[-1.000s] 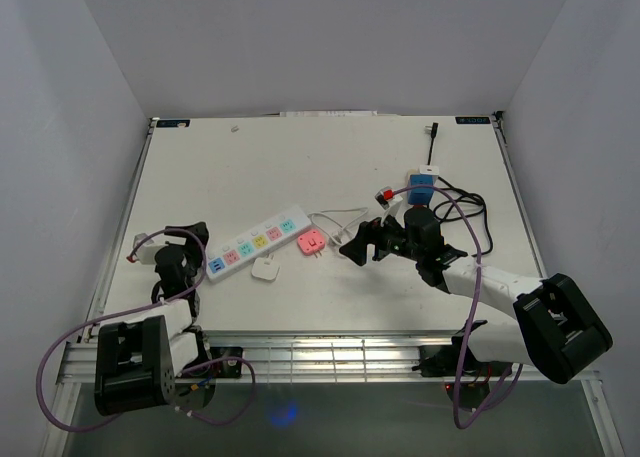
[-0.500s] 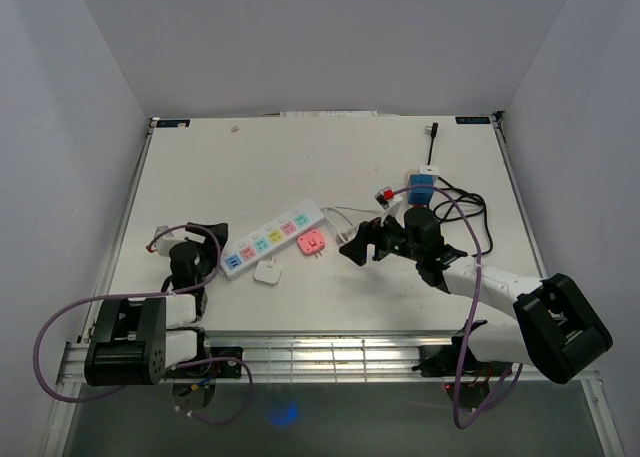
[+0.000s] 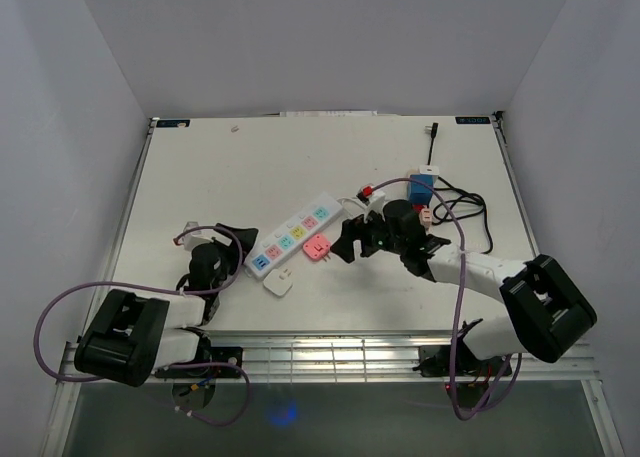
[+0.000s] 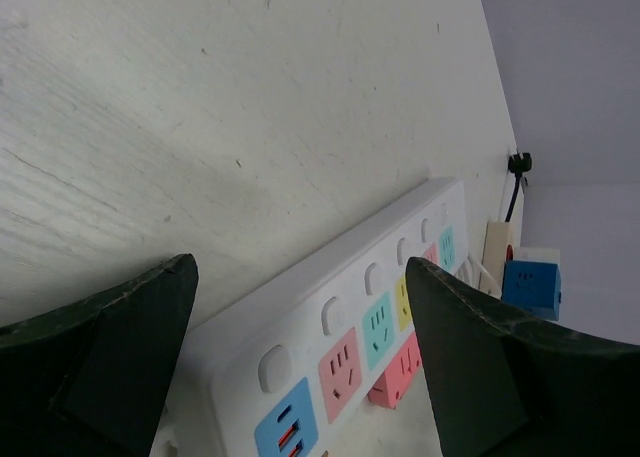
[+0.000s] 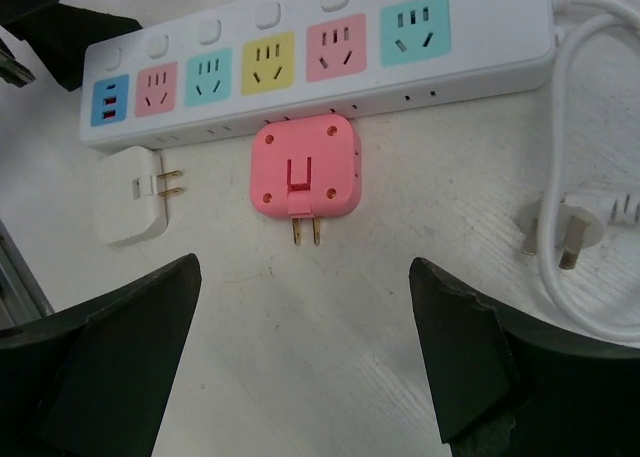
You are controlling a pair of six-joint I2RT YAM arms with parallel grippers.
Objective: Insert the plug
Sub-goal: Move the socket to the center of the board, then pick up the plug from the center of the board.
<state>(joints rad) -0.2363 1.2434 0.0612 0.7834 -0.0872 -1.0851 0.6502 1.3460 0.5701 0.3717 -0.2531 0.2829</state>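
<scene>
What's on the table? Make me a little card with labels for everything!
power strip: white, colourful sockets, none in use
pink plug: flat on table beside strip, prongs pointing away
white plug: on table near strip's blue end
left end effector: open, empty, by strip's blue end
right end effector: open, empty, near pink plug
</scene>
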